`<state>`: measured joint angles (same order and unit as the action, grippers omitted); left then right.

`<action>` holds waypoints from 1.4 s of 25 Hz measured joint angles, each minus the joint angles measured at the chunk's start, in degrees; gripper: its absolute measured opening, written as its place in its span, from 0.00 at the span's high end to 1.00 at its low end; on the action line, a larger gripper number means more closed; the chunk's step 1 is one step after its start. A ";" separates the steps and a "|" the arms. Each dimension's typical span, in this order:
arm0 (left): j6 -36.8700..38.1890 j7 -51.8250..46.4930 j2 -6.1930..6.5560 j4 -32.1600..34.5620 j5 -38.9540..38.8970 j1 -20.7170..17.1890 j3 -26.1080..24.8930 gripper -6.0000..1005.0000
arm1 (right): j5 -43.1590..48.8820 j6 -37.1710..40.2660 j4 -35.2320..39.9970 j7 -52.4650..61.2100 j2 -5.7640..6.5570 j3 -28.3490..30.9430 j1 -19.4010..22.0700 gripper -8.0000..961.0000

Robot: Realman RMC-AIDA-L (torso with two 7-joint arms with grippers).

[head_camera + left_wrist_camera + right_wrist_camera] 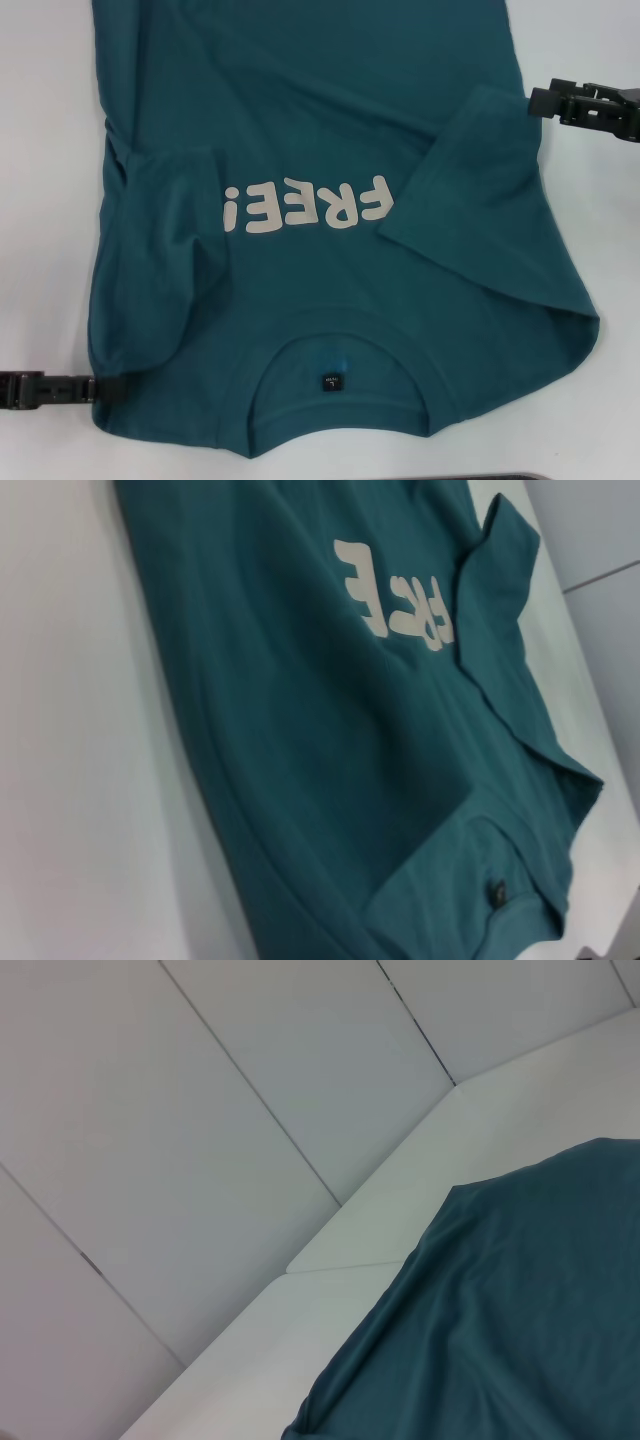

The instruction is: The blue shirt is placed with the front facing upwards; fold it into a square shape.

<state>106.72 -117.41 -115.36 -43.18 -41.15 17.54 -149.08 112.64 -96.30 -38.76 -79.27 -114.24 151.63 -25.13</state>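
Blue shirt [330, 140] face up on white tabletop [40, 150] — collar toward 6 o'clock, long axis 12 to 6.
Left tool [108, 388] open at its 8 o'clock shoulder edge; right tool [540, 102] at 2 o'clock beside the folded sleeve — grip unclear.

shirt: the blue shirt [330, 150] is dark teal and lies flat, front up
letters: cream "FREE!" on the chest
collar: round, ribbed, small dark label inside
sleeves: both folded in over the chest
place: its near corner touches the left gripper's [110, 386] fingertips
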 joint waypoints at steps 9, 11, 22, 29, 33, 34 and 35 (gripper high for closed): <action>-1.20 -0.81 0.63 -0.14 1.33 -0.03 0.08 0.13 | -0.01 -0.31 -0.15 0.65 0.00 0.16 -0.01 0.05; -1.09 -1.01 0.55 -0.15 1.74 0.31 0.23 0.13 | -0.02 -0.36 -0.43 0.95 0.00 0.16 -0.01 0.05; -0.49 -3.81 0.49 -0.85 4.07 2.90 0.35 0.13 | -0.06 -0.38 -0.76 1.66 0.07 -0.10 -0.13 0.05; -0.52 -4.36 0.34 -0.86 4.50 3.59 0.37 0.13 | 0.11 -0.38 -0.79 2.36 0.09 -0.11 -0.18 0.06; -1.00 -4.39 0.32 -0.86 5.08 3.15 0.24 0.13 | 0.23 -0.38 -0.79 2.37 0.09 -0.13 -0.14 0.06; -1.09 -4.39 0.32 -0.85 5.24 3.03 0.14 0.13 | 0.24 -0.38 -0.79 2.37 0.09 -0.14 -0.14 0.06; -1.15 -4.40 0.34 -0.85 5.41 2.93 0.03 0.13 | 0.26 -0.38 -0.79 2.37 0.09 -0.16 -0.13 0.06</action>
<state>105.57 -121.81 -115.02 -44.03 -35.74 20.47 -149.05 112.90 -96.68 -39.55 -76.90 -114.15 151.46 -25.26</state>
